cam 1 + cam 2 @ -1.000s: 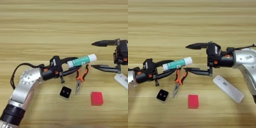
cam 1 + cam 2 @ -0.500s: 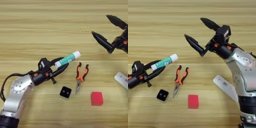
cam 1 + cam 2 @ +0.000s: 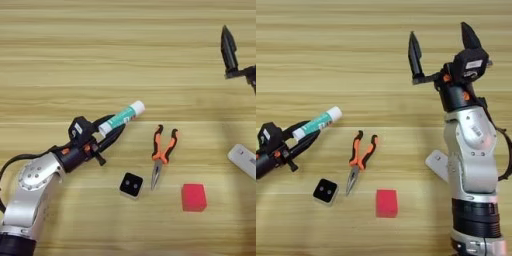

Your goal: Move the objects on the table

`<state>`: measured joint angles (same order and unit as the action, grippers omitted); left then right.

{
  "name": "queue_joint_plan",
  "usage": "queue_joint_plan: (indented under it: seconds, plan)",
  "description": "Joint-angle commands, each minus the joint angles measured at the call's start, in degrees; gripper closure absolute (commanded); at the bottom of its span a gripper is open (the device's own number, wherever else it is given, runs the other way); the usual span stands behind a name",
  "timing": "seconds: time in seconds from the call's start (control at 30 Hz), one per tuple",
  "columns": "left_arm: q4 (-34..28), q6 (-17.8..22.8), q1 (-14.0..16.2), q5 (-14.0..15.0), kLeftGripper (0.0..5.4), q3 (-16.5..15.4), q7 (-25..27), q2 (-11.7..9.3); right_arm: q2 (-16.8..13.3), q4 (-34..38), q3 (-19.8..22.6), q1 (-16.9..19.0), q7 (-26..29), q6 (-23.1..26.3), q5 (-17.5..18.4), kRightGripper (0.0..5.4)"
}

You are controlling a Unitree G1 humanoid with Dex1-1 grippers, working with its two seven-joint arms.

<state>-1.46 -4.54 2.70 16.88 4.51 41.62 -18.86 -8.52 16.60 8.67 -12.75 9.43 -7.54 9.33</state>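
My left gripper (image 3: 114, 128) reaches in from the lower left and is shut on the white-and-green tube (image 3: 121, 115), which slants up to the right, white cap outermost. My right gripper (image 3: 441, 44) stands wide open at the right with both black fingers pointing to the far side, nothing between them. Orange-handled pliers (image 3: 162, 151) lie on the table (image 3: 75, 50) in the middle, tips toward me. Near the pliers' tips rests a small black block (image 3: 131, 185) with two holes. A red foam cube (image 3: 194, 197) lies further right. The white remote (image 3: 244, 160) lies at the right, partly hidden behind the right arm.
The right arm's silver forearm (image 3: 472, 150) rises from the lower right edge, standing over the remote's end. The left arm's silver forearm (image 3: 30, 192) and its black cable fill the lower left corner. Bare planks stretch across the far half.
The left gripper has drawn back to the left with the tube. The right gripper has left the tube's cap end, moved away to the far right and turned its open fingers to point away.
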Motion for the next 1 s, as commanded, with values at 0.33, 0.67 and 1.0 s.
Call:
queue_joint_plan:
  seconds: [0.33,0.67,1.0]
  plan:
    - [-0.69,-2.31,3.45,-2.68,3.79,-0.4,-4.24,1.07,3.25,-10.45,-0.32,7.49,-9.79,-16.24,-12.4,0.0]
    - [-0.86,-6.11,6.34,-5.79,3.79,-0.47,-8.4,2.06,2.65,-13.45,-1.01,7.89,-10.87,-18.74,-13.11,0.0]
    - [0.42,-10.49,8.34,-8.9,3.79,-0.71,-12.26,3.43,2.43,-15.34,-2.49,9.63,-8.13,-14.42,-10.05,0.0]
